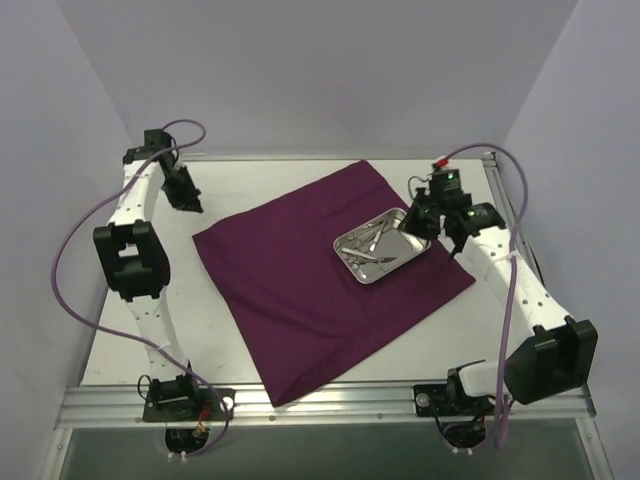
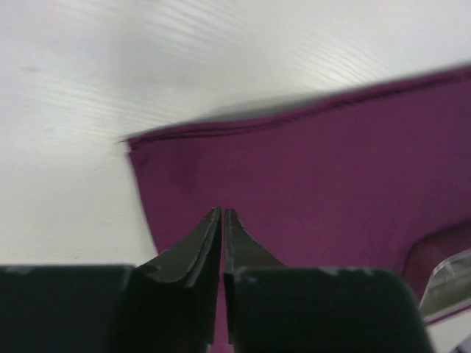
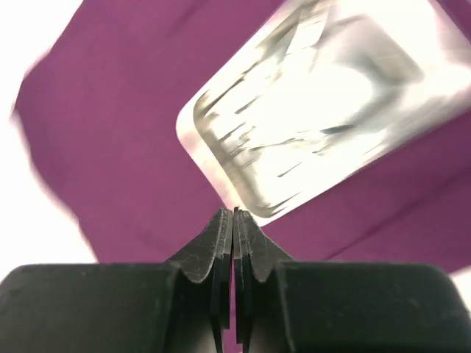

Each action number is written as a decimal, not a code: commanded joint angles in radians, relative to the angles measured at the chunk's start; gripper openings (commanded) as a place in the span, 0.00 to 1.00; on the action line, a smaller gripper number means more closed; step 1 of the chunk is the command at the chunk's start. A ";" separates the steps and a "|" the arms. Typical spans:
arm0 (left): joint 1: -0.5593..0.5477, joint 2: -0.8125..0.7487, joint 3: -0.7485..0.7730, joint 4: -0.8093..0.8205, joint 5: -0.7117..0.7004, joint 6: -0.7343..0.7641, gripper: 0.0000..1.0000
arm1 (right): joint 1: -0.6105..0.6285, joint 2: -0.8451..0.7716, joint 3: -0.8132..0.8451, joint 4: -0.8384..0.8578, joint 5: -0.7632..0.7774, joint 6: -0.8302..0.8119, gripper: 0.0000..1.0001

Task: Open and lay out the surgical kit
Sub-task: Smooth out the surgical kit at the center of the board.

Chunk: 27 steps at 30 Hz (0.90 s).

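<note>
White table (image 1: 420,340), pale walls (image 1: 320,70) close on three sides, aluminium rail (image 1: 330,398) along the near edge. The maroon cloth (image 1: 300,290) is spread flat as a diamond across the middle: corners at about 12, 3, 6 and 9 o'clock, with the 6 o'clock corner reaching the rail. The steel tray (image 1: 339,243) sits on the cloth toward 2 o'clock from table centre, set skew, all four of its edges inside the cloth. The ring-handled instruments (image 1: 375,240) lie loose inside it, too small to count. The left claw (image 2: 222,212) is at 10 o'clock, over the cloth's 9 o'clock corner: narrow, a thin slit between the tips, nothing in it. That hem lies flat on the table in the left wrist view. The right claw (image 3: 234,213) is at 2 o'clock, just by the tray's far-right corner: tips pressed together, holding nothing. Tray detail is blown out in the right wrist view. There is bare table at 10–11, a strip at 7–8 and a wedge at 4–5. The right arm runs along the 3 o'clock edge, and the left arm stands along the 9 o'clock side.
</note>
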 commanded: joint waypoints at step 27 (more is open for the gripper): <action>-0.304 0.250 0.057 0.075 0.160 -0.049 0.02 | -0.482 0.355 -0.129 0.075 -0.090 -0.070 0.00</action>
